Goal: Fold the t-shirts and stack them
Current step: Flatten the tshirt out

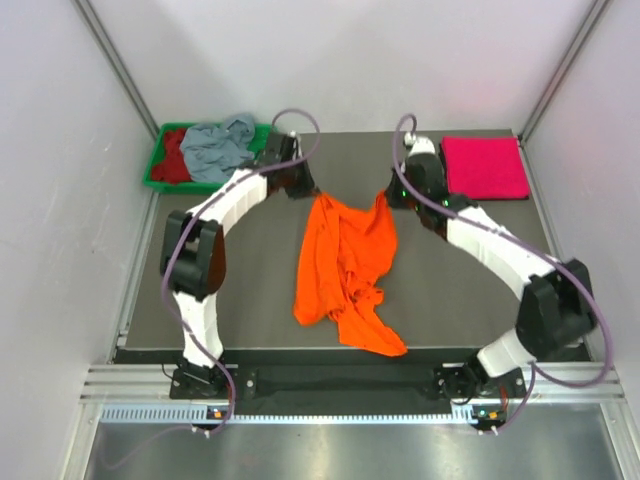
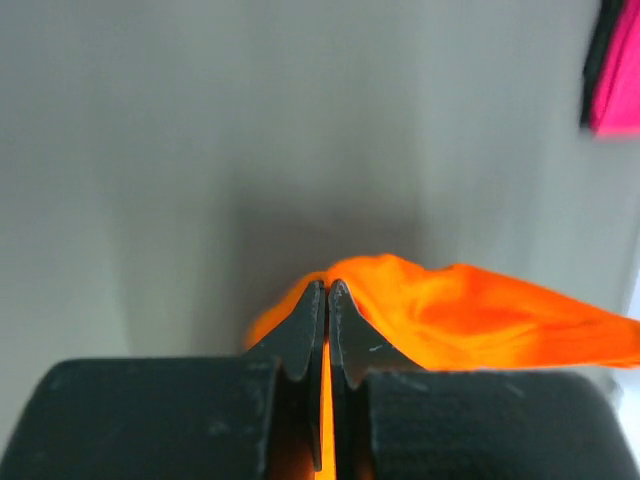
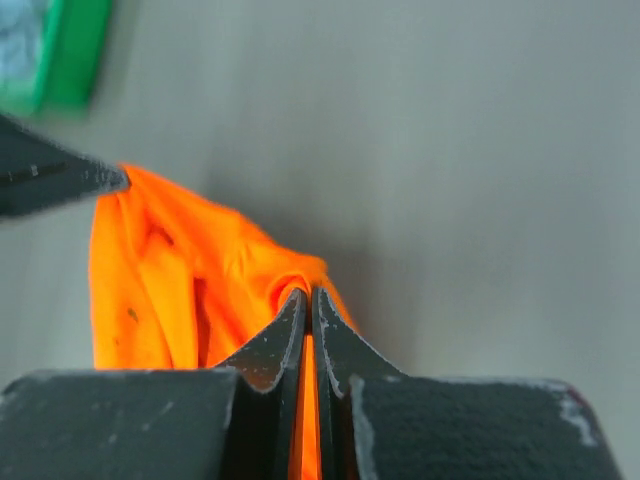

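A bright orange t-shirt [image 1: 345, 265] lies crumpled and stretched lengthwise in the middle of the dark table. My left gripper [image 1: 312, 192] is shut on its far left corner; in the left wrist view the orange cloth [image 2: 470, 315] is pinched between the jaws of the left gripper [image 2: 327, 288]. My right gripper [image 1: 392, 195] is shut on the far right corner, and the right wrist view shows orange cloth [image 3: 190, 270] clamped in the right gripper [image 3: 306, 295]. A folded magenta pink t-shirt [image 1: 485, 166] lies at the far right. Grey-blue [image 1: 220, 145] and dark red [image 1: 175, 158] t-shirts lie bunched in a tray.
A green plastic tray [image 1: 153, 170] stands at the far left corner of the table. The table's near edge [image 1: 350, 352] runs just past the orange shirt's lower end. White walls close in on the left, right and back.
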`<move>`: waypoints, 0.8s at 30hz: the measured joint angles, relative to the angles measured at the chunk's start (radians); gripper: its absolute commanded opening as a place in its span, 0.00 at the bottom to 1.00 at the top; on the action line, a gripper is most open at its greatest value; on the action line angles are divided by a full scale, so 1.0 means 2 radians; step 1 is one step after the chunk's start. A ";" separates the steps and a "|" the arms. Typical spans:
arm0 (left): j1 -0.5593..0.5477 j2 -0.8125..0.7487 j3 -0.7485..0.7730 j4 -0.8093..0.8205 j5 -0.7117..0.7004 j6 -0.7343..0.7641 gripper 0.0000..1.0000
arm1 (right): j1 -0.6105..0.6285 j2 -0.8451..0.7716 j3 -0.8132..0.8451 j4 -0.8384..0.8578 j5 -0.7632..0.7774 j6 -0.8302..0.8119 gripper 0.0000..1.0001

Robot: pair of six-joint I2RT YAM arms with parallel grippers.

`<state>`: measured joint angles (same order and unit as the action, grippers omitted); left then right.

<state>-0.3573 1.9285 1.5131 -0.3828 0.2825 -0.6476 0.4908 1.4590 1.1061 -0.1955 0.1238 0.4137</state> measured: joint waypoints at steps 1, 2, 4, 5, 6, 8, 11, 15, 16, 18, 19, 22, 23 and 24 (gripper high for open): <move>0.000 0.024 0.049 -0.015 -0.013 0.012 0.07 | -0.008 0.019 0.026 0.001 0.003 -0.004 0.00; 0.000 0.051 0.103 -0.035 -0.028 0.025 0.16 | -0.015 0.039 0.051 0.001 0.004 -0.008 0.00; 0.001 0.085 0.177 -0.064 -0.056 0.045 0.35 | -0.027 0.080 0.102 -0.005 0.003 -0.017 0.02; 0.001 0.098 0.207 -0.081 -0.071 0.055 0.44 | -0.031 0.100 0.125 -0.006 0.002 -0.021 0.12; 0.002 0.104 0.224 -0.094 -0.083 0.062 0.49 | -0.035 0.118 0.146 -0.010 0.000 -0.023 0.16; 0.005 0.100 0.231 -0.121 -0.115 0.074 0.57 | -0.038 0.148 0.184 -0.028 -0.002 -0.027 0.22; 0.008 0.063 0.181 -0.140 -0.150 0.092 0.59 | -0.037 0.167 0.219 -0.069 -0.010 -0.020 0.41; 0.011 -0.043 0.040 -0.142 -0.150 0.105 0.58 | -0.037 0.142 0.209 -0.125 -0.016 0.022 0.43; 0.012 -0.069 0.009 -0.142 -0.141 0.105 0.58 | -0.036 0.126 0.195 -0.140 -0.018 0.038 0.43; 0.011 -0.131 -0.059 -0.127 -0.107 0.103 0.57 | -0.033 0.078 0.151 -0.171 -0.017 0.083 0.44; 0.011 -0.156 -0.088 -0.121 -0.090 0.101 0.57 | -0.027 0.050 0.125 -0.191 -0.017 0.106 0.44; 0.010 -0.206 -0.152 -0.099 -0.040 0.093 0.57 | 0.012 -0.035 0.043 -0.232 -0.020 0.181 0.43; 0.009 -0.215 -0.169 -0.091 -0.025 0.090 0.57 | 0.032 -0.064 0.009 -0.234 -0.021 0.208 0.43; 0.009 -0.221 -0.184 -0.085 -0.014 0.088 0.57 | 0.053 -0.092 -0.027 -0.231 -0.023 0.234 0.43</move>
<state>-0.3397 1.4868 1.1458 -0.5526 0.2543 -0.4709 0.5964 1.2747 1.0519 -0.6575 0.0772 0.8822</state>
